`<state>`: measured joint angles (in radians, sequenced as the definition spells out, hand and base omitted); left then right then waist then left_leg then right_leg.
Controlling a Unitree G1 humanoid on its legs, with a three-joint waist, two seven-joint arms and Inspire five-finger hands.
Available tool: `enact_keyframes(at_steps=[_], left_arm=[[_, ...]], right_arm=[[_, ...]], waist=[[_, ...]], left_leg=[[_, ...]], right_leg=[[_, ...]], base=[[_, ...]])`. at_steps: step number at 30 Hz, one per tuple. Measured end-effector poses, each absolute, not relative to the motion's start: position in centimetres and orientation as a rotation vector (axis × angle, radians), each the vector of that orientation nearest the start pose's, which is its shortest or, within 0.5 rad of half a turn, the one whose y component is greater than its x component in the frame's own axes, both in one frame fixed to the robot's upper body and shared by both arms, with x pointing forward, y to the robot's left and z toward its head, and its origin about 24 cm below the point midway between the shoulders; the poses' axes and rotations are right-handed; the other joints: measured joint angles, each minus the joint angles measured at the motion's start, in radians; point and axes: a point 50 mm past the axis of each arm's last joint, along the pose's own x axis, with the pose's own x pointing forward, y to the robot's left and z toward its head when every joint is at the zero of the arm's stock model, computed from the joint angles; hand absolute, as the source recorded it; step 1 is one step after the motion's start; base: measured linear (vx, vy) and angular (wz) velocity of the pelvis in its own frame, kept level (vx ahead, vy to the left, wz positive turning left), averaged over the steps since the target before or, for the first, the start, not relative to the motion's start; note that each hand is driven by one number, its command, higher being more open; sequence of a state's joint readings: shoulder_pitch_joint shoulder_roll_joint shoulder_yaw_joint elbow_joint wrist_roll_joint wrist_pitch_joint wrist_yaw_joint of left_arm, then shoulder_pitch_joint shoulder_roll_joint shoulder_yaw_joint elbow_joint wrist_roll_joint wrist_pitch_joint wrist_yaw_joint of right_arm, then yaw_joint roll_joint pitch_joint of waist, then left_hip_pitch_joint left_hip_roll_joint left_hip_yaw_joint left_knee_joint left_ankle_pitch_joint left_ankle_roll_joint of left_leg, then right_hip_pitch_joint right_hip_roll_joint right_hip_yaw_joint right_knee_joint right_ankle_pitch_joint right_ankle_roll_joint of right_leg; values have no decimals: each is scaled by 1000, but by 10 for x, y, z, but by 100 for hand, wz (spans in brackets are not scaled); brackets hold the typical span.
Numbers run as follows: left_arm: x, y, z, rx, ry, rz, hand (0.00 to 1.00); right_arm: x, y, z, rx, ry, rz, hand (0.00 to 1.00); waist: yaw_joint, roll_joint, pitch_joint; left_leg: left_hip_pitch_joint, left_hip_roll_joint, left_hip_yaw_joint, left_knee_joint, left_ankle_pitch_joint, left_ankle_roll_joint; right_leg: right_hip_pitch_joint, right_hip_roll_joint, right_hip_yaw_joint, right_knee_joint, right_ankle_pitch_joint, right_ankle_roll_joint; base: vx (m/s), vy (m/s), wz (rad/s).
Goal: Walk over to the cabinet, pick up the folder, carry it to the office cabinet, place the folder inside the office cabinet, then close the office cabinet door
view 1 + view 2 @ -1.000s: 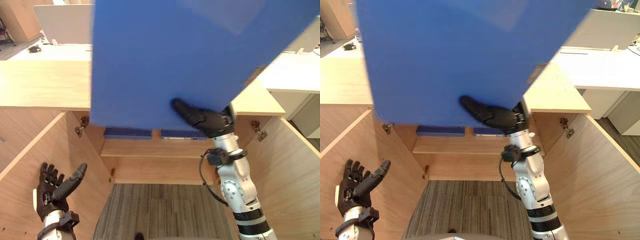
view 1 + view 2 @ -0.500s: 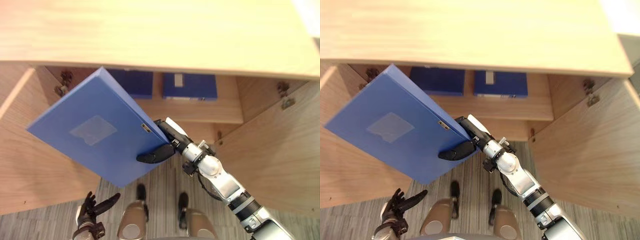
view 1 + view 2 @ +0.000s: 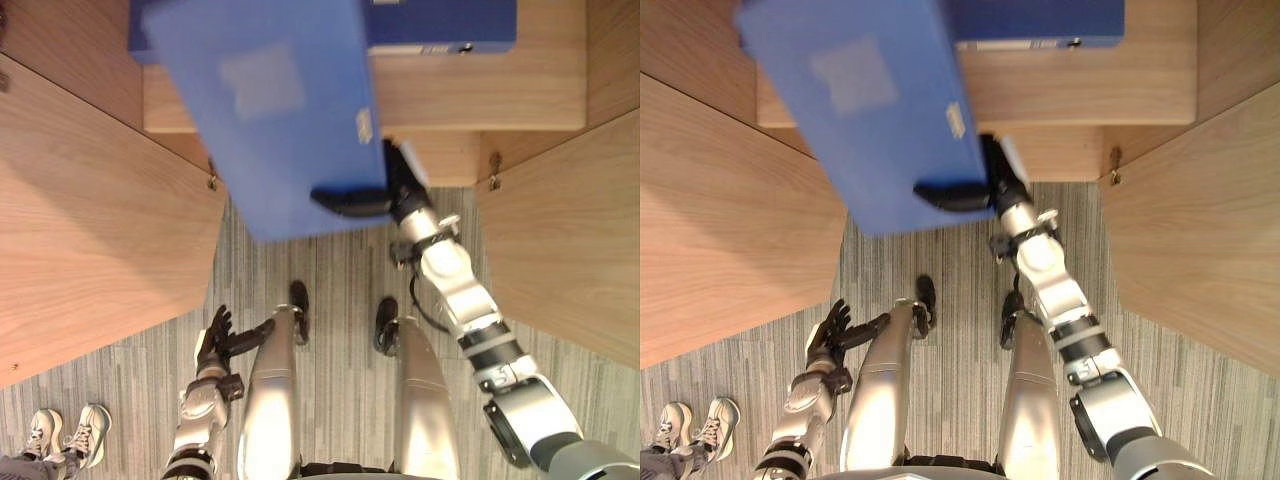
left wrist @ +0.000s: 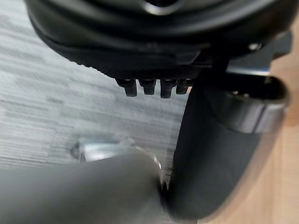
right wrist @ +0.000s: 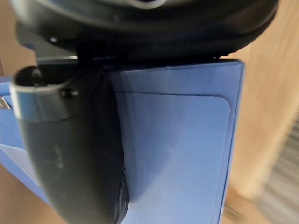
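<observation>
Progress sits about midway, by my reckoning. The flat blue plastic folder [image 3: 270, 110] is off any surface and carried in the robot's right hand [image 3: 375, 195]. That hand grips it at a lower corner: the thumb [image 5: 70, 149] lies clamped across the front face, and the fingers go behind where I can't see them. So the pick-up and the walk over look done.

The folder hangs tilted in front of the open light wooden office cabinet [image 3: 450, 160], across the near edge of its pale wooden shelf [image 3: 470, 95]. I cannot tell whether any of it has passed into the opening, and it does not seem to rest on the shelf. A dark blue folder [image 3: 440, 20] already lies on that shelf, just beside it.

Both doors stand swung wide, the left wooden door [image 3: 90, 220] and the right wooden door [image 3: 570, 240]. The left hand [image 3: 215, 340] hangs low over the grey striped carpet [image 3: 340, 290], fingers loose and spread, holding nothing. A person's pale shoes [image 3: 70, 430] show at the carpet's edge, close together.

What's left, I'd say: slide the folder in, let go, draw the arm out, shut the door.
</observation>
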<state>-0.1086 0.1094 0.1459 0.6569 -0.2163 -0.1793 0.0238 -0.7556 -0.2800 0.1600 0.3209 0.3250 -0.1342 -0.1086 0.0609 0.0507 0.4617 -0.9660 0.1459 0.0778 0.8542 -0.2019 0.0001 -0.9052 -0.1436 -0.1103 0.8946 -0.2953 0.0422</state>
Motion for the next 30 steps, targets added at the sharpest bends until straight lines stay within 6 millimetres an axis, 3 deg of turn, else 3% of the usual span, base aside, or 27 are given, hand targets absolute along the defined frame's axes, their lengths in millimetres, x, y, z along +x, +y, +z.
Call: enact_keyframes(at_steps=[2,5,17,18,23,30], left_arm=[[252,204,-45,-152,291,234,100],[257,200,-37,-196,253,247,100],[265,196,-29,-242,217,297,100],[265,196,-29,-243,217,301,100],[267,193,-29,-258,217,304,100],[266,192,-30,-267,220,318,100]], right_arm=[[371,-130,242,166,-552,116,0],[377,-128,267,350,-568,89,0],[400,-115,304,677,-454,38,0],[401,-114,307,692,-450,42,100],[402,-110,327,802,-438,56,100],[399,-111,338,865,-474,52,100]], waist=[[1,0,9],[2,0,9],[26,1,9],[27,1,9],[30,1,8],[34,2,8]], left_leg=[[-48,7,-3,32,-3,-2],[-95,14,-11,63,-8,-9],[-146,10,-35,64,-5,-13],[-146,9,-36,62,-4,-14],[-146,-7,-46,27,17,-22],[-139,-10,-52,6,29,-30]], right_leg=[[-46,-4,-6,35,-8,-5],[-94,-4,-10,71,-17,-11],[-130,-18,-54,77,-20,-15],[-130,-20,-56,76,-20,-15],[-129,-33,-71,62,-24,-22],[-122,-34,-82,54,-24,-23]], base=[[-58,-41,1],[-55,-50,0],[5,-38,3],[11,-34,7],[-2,-40,12],[-6,-20,4]])
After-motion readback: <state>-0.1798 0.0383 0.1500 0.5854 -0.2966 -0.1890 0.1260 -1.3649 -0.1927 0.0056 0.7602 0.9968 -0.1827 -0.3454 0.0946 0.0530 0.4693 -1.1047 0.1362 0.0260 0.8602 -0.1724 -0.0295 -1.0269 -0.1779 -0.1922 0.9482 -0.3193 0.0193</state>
